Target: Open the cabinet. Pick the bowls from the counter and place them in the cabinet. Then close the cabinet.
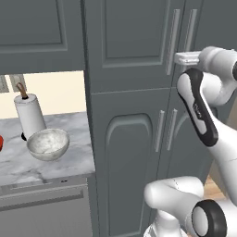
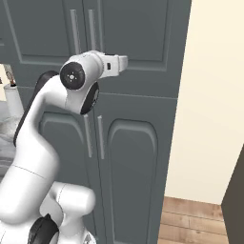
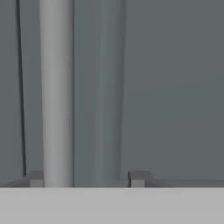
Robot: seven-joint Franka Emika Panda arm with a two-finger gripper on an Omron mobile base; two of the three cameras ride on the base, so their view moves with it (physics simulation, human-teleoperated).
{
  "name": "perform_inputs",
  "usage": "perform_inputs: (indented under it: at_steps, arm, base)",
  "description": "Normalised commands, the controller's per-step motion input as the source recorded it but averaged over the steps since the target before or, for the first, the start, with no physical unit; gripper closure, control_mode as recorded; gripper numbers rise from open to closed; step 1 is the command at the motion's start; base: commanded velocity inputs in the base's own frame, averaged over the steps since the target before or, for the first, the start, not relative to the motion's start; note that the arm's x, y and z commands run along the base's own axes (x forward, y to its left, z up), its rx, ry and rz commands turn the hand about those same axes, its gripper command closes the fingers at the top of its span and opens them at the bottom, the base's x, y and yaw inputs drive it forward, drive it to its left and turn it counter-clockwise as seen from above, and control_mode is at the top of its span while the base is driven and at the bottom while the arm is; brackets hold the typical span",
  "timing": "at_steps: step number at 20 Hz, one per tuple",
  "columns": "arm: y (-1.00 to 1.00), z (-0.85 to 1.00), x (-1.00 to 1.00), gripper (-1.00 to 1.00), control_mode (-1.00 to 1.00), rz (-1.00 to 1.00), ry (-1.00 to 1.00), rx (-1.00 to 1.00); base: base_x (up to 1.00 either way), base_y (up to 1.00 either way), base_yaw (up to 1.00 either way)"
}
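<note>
The cabinet (image 1: 134,41) is the tall dark grey unit's upper compartment, and both doors are closed. My gripper (image 3: 86,178) is up against a door, open, with one long vertical bar handle (image 3: 57,87) between its fingertips. The handle lies close to the left fingertip (image 3: 35,178), and a gap separates it from the right one. From the base the hand (image 1: 181,58) is level with the handles' lower ends (image 2: 91,33). A white-grey marbled bowl (image 1: 47,143) sits on the marble counter (image 1: 69,162). A sliver of the red bowl (image 1: 1,142) shows at the left edge.
A white paper-towel roll (image 1: 30,115) stands behind the marbled bowl. Below the upper doors are arched-panel lower doors (image 1: 129,171) with short handles. A cream wall (image 2: 214,95) and wooden floor (image 2: 190,224) lie to the unit's right.
</note>
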Motion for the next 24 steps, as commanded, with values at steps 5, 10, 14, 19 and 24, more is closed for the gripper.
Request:
perform_inputs:
  at_steps: [5,10,14,19,24]
  arm:
    - [-1.00,-0.02,-0.28,1.00,-1.00,0.00,-0.01,0.18]
    - [-1.00,0.00,-0.58,1.00,-1.00,-0.02,0.14,0.29]
    - [-1.00,0.00,-0.94,1.00,-1.00,-0.02,0.18,0.32]
    - [-1.00,0.00,-1.00,1.00,-1.00,0.00,0.10,0.33]
    - [-1.00,-0.18,-0.92,1.00,-1.00,0.00,-0.25,0.27]
  base:
    - [0.00,0.00,0.00]
    - [0.00,0.00,0.00]
    - [0.00,0.00,0.00]
    - [0.00,0.00,0.00]
    - [0.00,0.00,0.00]
